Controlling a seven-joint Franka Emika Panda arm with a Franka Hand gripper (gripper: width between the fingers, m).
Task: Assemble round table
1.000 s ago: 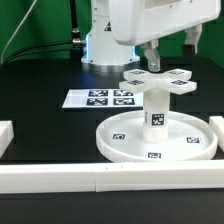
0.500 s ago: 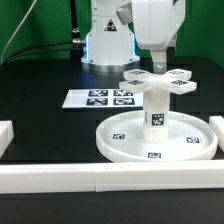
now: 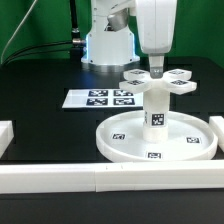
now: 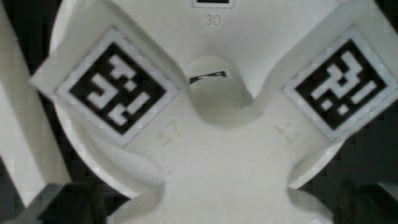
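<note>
— Where's the cross?

— I see the cross (image 3: 158,79) sitting atop the leg (image 3: 157,113), upright in the disc (image 3: 120,137) on the tabletop (image 3: 40,125).

— And the claw?

— The claw (image 3: 157,66) is right over it (wrist view fills with markers); it's open.

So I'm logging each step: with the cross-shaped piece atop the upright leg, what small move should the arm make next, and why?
Probably ease straight down. The gripper hangs right over the hub of the cross-shaped piece, which sits on the leg standing in the disc. The wrist view shows the hub centred, and the fingers are open.
</note>
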